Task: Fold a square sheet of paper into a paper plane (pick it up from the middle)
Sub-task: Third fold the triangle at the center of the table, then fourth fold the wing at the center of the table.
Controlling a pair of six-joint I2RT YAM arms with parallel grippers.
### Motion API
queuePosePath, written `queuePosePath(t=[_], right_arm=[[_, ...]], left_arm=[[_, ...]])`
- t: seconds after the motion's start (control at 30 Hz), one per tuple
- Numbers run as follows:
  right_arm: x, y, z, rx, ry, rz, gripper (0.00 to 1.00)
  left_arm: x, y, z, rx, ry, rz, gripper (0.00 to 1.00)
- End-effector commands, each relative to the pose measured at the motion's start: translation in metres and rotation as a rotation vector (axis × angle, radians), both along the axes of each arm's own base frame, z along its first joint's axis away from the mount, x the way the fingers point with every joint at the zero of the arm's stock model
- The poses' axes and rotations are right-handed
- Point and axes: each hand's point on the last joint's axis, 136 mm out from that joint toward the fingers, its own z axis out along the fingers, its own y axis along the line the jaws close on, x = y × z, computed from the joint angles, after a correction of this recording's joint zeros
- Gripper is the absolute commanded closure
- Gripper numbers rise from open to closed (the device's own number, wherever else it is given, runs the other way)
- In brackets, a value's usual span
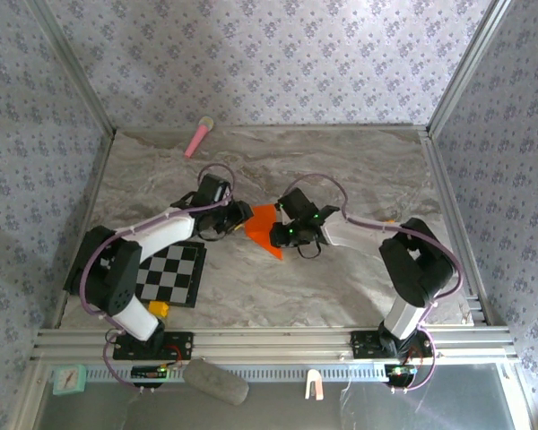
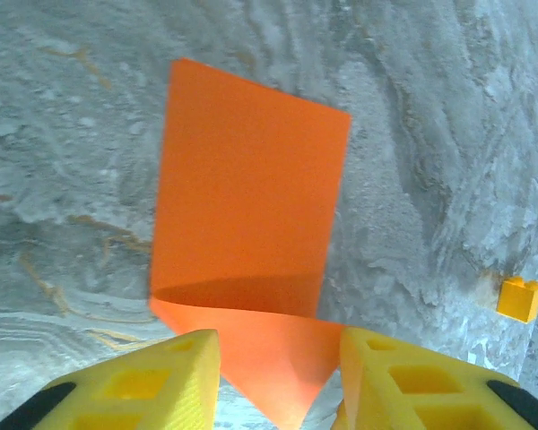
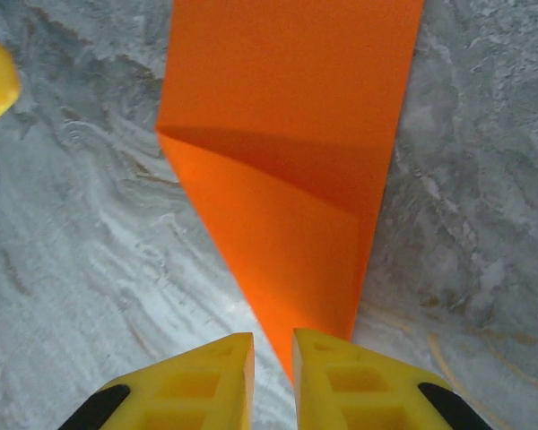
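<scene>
The square sheet of paper (image 1: 264,229) is bright orange and lies creased on the marble table between my two grippers, with one flap folded over into a point. In the left wrist view the paper (image 2: 251,197) stretches away from me. Its pointed corner reaches in between my left gripper's (image 2: 280,381) yellow fingers (image 2: 175,376), which stand well apart and do not clamp it. In the right wrist view the paper (image 3: 287,152) narrows to a tip beside the right finger (image 3: 359,385). My right gripper (image 3: 273,372) shows a narrow gap with bare table in it.
A pink stick (image 1: 198,137) lies at the back left of the table. A black-and-white checkered mat (image 1: 170,273) sits under the left arm, with a small yellow block (image 1: 158,309) at its near edge. Another yellow block (image 2: 518,298) rests on the table beyond the paper.
</scene>
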Motion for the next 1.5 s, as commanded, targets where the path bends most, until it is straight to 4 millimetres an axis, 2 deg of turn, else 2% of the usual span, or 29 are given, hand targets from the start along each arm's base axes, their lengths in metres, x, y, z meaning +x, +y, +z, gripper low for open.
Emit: queuePosePath(t=[0.0,0.2,0.47,0.73,1.17,1.33,1.47], right_arm=[[0.014,-0.003,-0.006,-0.027,-0.009,-0.054,0.81],[0.022,-0.007,-0.021,-0.050,0.018,-0.076,0.80],[0.016,-0.012,-0.044,-0.075,0.091,-0.094,0.80],[0.015,-0.014,-0.046,-0.074,0.097,-0.095,0.81],[0.016,-0.020,-0.048,-0.086,0.091,-0.068,0.81],[0.015,-0.021,-0.048,-0.085,0.084,-0.051,0.81],[0.018,-0.019,-0.039,-0.068,0.053,-0.031,0.79]], left_arm=[[-0.013,-0.002,-0.013,-0.018,0.062,-0.039,0.56],[-0.011,-0.015,-0.027,-0.061,0.106,-0.070,0.55],[-0.010,-0.019,-0.043,-0.072,0.149,-0.063,0.54],[-0.007,-0.026,-0.044,-0.105,0.144,-0.081,0.61],[0.002,-0.029,-0.040,-0.201,0.085,-0.144,0.65],[0.001,-0.031,-0.045,-0.209,0.095,-0.161,0.73],[0.000,-0.030,-0.048,-0.202,0.105,-0.152,0.83]])
